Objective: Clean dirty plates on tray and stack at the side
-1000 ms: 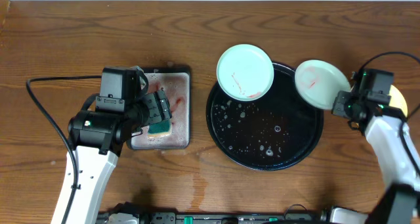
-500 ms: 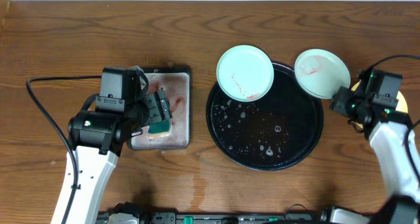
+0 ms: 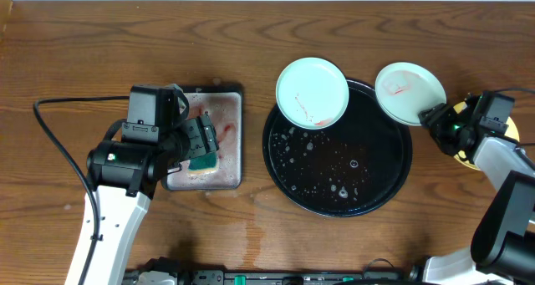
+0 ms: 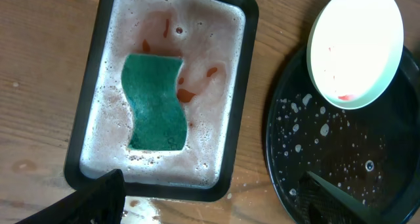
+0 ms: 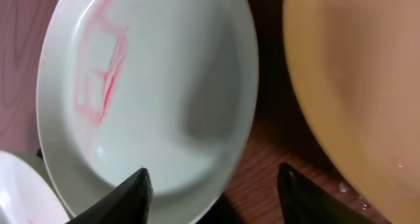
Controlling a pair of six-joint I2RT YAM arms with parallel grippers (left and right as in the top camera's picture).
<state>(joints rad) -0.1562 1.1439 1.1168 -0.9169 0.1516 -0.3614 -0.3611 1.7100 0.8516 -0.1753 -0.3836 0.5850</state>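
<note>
One mint-white plate (image 3: 312, 91) with a faint red streak rests on the upper left rim of the round black tray (image 3: 338, 180). A second mint plate (image 3: 408, 93), marked with red lines, lies on the tray's upper right rim. In the right wrist view this plate (image 5: 151, 86) fills the left half, and the yellow plate (image 5: 354, 73) lies to its right on the wood. My right gripper (image 3: 435, 118) is open, its jaws astride the mint plate's near rim without pinching it. My left gripper (image 4: 210, 207) hangs open above the soapy tray.
A rectangular black tray (image 3: 236, 143) holds foamy, red-stained water and a green sponge (image 4: 155, 102). Water drops speckle the round tray's floor. A cable (image 3: 58, 143) loops over the wood at the left. Wet patches lie on the table in front of the rectangular tray.
My right gripper has opened and let go of the red-marked mint plate, which now lies flat on the tray's rim. The gripper has moved down and a little toward the plate. The left arm has not moved.
</note>
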